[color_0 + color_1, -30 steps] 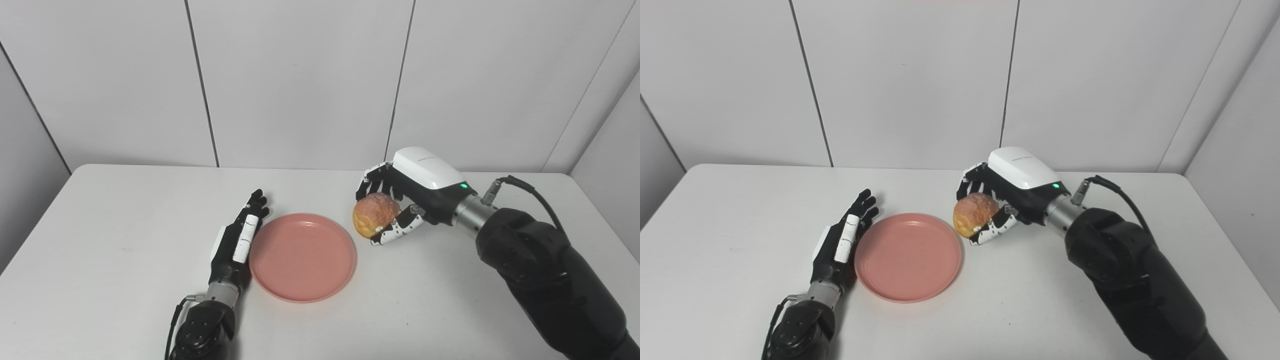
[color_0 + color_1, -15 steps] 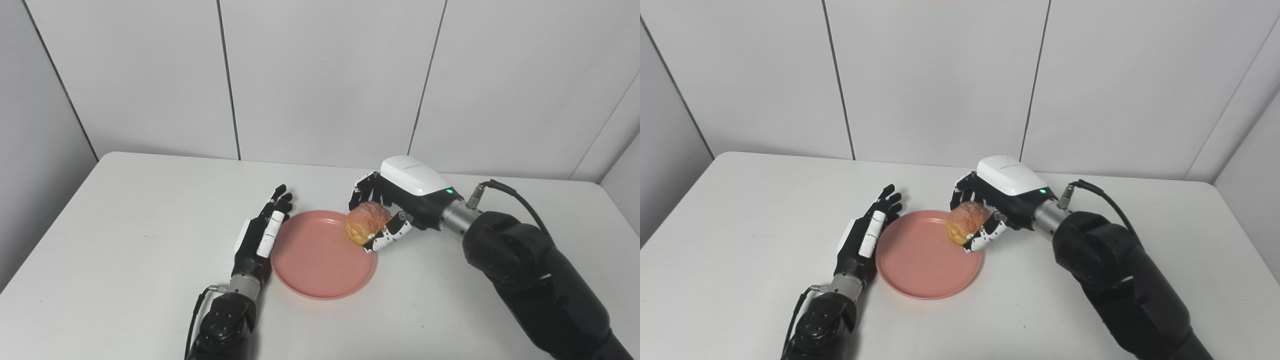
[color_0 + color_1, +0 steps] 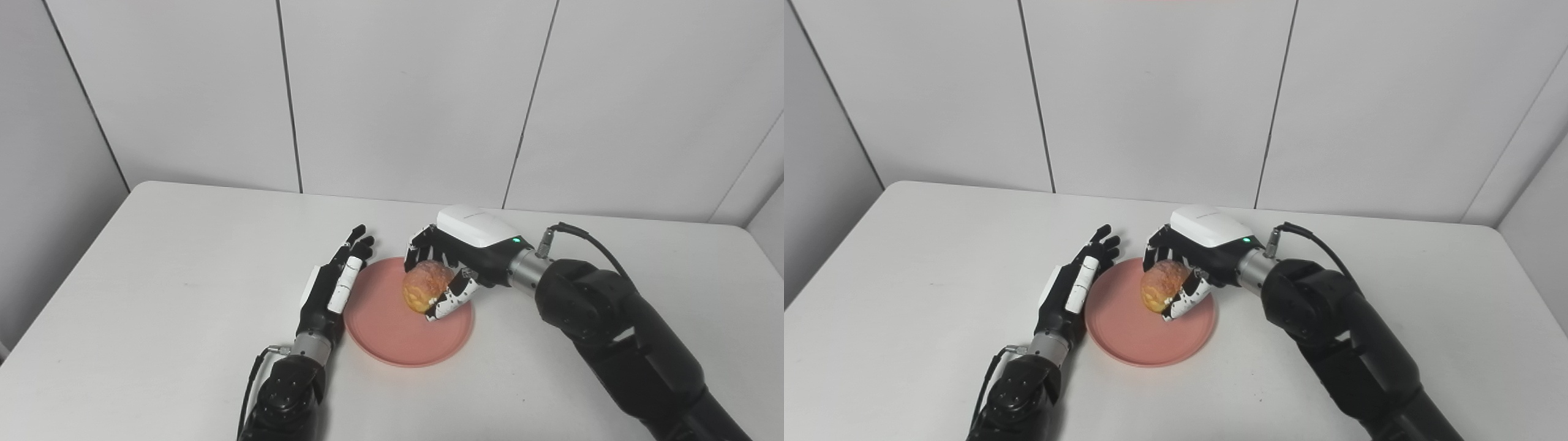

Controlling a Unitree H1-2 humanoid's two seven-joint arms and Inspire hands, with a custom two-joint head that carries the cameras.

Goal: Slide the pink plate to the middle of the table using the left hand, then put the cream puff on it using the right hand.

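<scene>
Right now the right hand (image 3: 456, 269) is clamped on the cream puff (image 3: 424, 285), fingers curled over its top and thumb under its near side, and holds it over the pink plate (image 3: 392, 340), above the plate's middle toward two o'clock. Whether the puff touches the plate cannot be told from either view. The plate lies flat on the white table (image 3: 153, 294), about mid-table. The left hand (image 3: 331, 288) rests on its little-finger edge at the plate's nine o'clock edge, fingers straight and side by side, holding nothing, its inner side against or just beside the rim, fingertips pointing to about one o'clock. A white cover on the back of the right hand carries a faint line of lettering, too small to read, and a small green light (image 3: 516, 240) glows near its wrist.
</scene>
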